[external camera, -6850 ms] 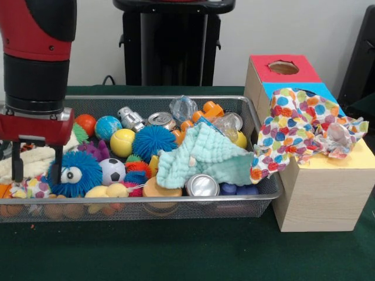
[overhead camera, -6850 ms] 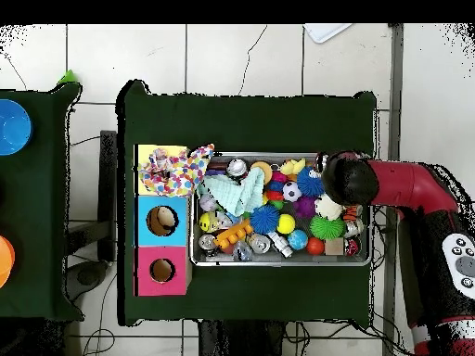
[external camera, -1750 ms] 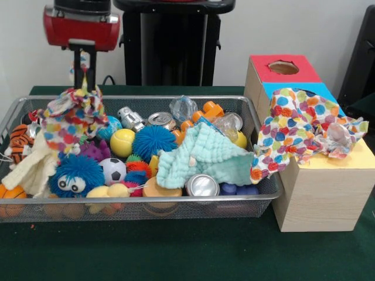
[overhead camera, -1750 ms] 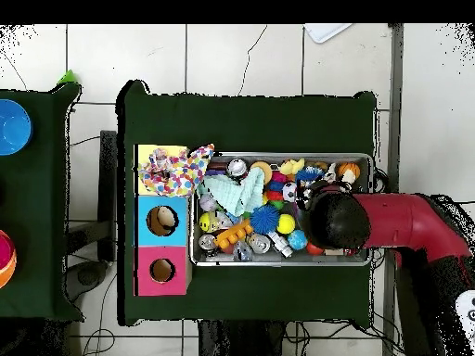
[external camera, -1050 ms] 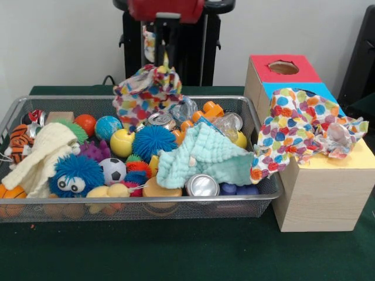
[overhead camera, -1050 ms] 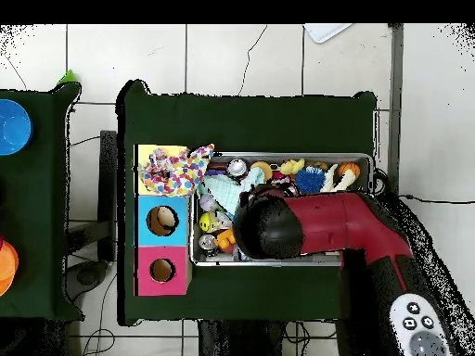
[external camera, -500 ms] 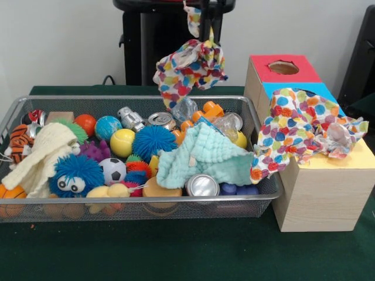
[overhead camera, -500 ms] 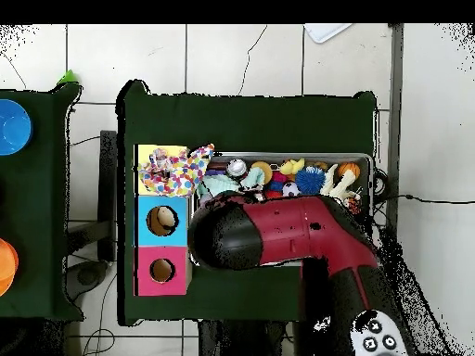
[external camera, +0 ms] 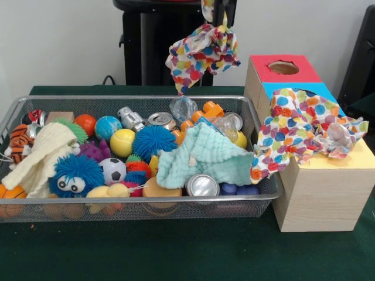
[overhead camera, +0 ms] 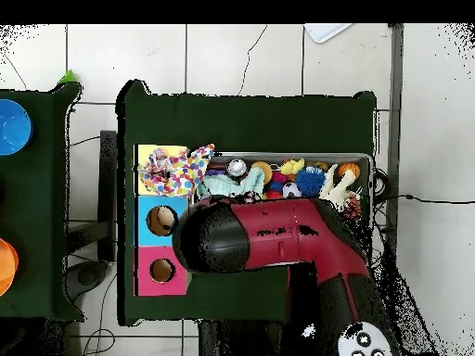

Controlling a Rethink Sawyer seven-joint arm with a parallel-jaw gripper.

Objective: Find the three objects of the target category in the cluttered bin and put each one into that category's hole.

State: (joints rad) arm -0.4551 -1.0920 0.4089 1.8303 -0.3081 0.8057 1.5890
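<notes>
A polka-dot cloth (external camera: 203,54), white with multicoloured spots, is seen bunched and hanging in the air above the far right part of the wire basket (external camera: 146,205), pinched at its top by the gripper (external camera: 214,12), whose tips alone are seen at the upper edge of the front view. A second polka-dot cloth (external camera: 299,126) is draped over the near wooden box (external camera: 322,196), spilling down its side towards the basket, so that the hole in the yellow panel (external camera: 351,159) is hidden.

In the basket a mint-green waffle cloth (external camera: 202,155) is spread over the right-hand clutter, with a metal can (external camera: 203,185) just in front of it at the near rim. A cream knitted cloth (external camera: 44,153) is laid along the left side, beside a blue fuzzy ball with eyes (external camera: 75,174). A yellow ball (external camera: 122,142), a spiky blue ball (external camera: 153,141), a small football (external camera: 112,171) and a second can (external camera: 160,119) are packed between them.

Behind the yellow-panelled box stand a blue-panelled box (external camera: 293,88) and a red-panelled box (external camera: 283,67), the red one's round hole left uncovered.

In the overhead view most of the basket is covered by the red and black arm (overhead camera: 278,236).
</notes>
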